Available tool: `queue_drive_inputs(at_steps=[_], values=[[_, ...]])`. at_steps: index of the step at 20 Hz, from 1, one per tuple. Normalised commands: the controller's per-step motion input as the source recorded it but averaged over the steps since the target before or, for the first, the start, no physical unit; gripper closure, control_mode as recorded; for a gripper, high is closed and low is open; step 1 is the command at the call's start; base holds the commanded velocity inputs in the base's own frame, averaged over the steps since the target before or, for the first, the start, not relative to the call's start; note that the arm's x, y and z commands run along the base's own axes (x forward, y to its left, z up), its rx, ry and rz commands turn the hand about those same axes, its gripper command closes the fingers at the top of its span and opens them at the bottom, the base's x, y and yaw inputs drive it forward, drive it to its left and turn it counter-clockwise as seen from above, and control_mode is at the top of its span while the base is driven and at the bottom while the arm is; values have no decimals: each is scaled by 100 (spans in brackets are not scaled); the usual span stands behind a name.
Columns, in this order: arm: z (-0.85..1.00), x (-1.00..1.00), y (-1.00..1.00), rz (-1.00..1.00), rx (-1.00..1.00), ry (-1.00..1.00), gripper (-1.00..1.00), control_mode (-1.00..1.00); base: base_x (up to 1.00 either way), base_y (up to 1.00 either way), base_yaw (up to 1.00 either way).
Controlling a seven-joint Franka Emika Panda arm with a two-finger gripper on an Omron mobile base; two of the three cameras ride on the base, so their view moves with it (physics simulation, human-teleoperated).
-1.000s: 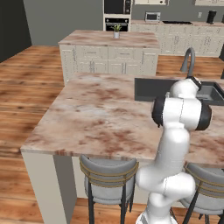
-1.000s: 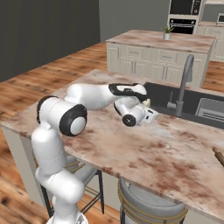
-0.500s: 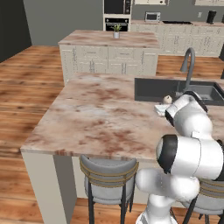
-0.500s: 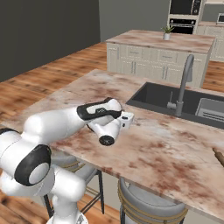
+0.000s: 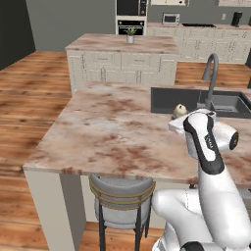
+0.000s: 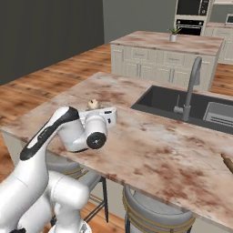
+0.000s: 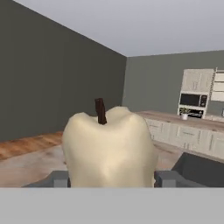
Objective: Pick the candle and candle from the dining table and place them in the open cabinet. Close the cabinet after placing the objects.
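Pink-brown marbled stone runs out beneath me, the dining table, with its dark sink and curved grey tap off to one side. My gripper is pinched on the stubby cream candle: in the hand view its dark fingers sit against both flanks of the wax, the dark wick standing up in the middle. In the left base view the candle peeks just above my wrist, over the table edge near the sink; in the right base view it shows as a pale lump just behind my hand.

I judge this to be the carry of the first candle. Next I need to swing it away from the table towards the open cabinet, keeping it upright and the grip steady. Where the second candle stands I cannot tell.

Beyond lie a marble-topped island with cream drawers, a small potted plant, wood flooring and dark grey walls
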Motion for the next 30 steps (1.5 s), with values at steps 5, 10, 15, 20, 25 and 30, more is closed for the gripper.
queue_drive_inputs(at_steps=[5,10,15,20,25,30], values=[[100,-83,9,10,11,0,100,-100,0,0,0],[94,-90,-12,0,35,-34,100,-100,0,0,0],[39,-53,-14,0,24,-40,100,-100,0,0,0],[0,0,0,0,0,0,100,-100,0,0,0],[-10,-23,5,1,-2,0,100,100,-20,7,2],[0,0,0,0,0,0,100,100,-100,52,21]])
